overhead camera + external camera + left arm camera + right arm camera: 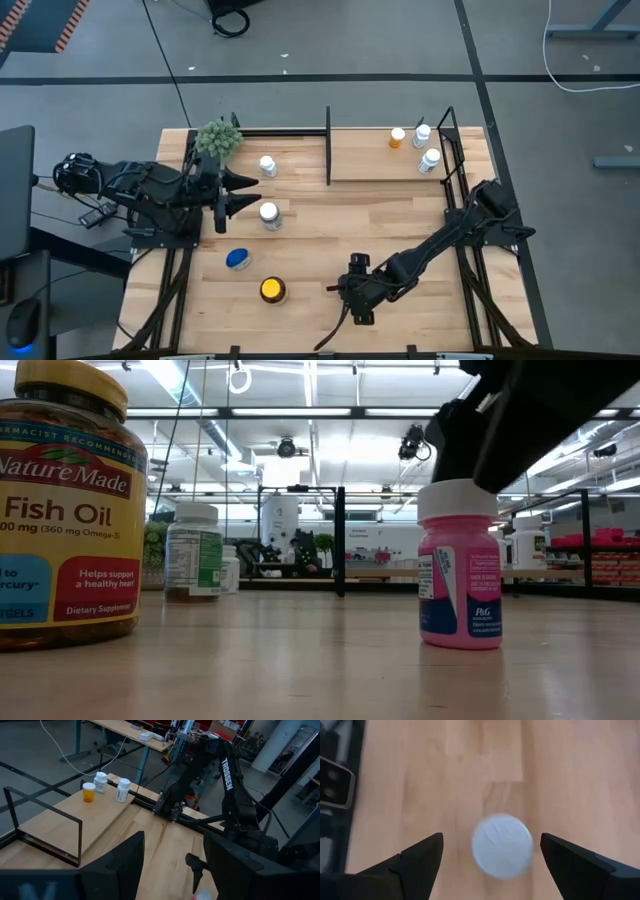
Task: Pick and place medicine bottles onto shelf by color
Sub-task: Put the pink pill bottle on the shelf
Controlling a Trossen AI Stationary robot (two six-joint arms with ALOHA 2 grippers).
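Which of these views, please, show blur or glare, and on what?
Right wrist view: the white cap between the open right gripper fingers is smeared. Low view: ceiling lights glare, and the near fish oil bottle is soft. High view: evenly lit.

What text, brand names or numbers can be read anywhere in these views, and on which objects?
"Nature Made", "Fish Oil", "360 mg Omega-3", "Helps support a healthy heart": fish oil bottle.
"P&G": pink bottle.
"TROSSEN": right arm.
Fine print on the green-labelled bottle and the labels on the shelf bottles: too small to read.
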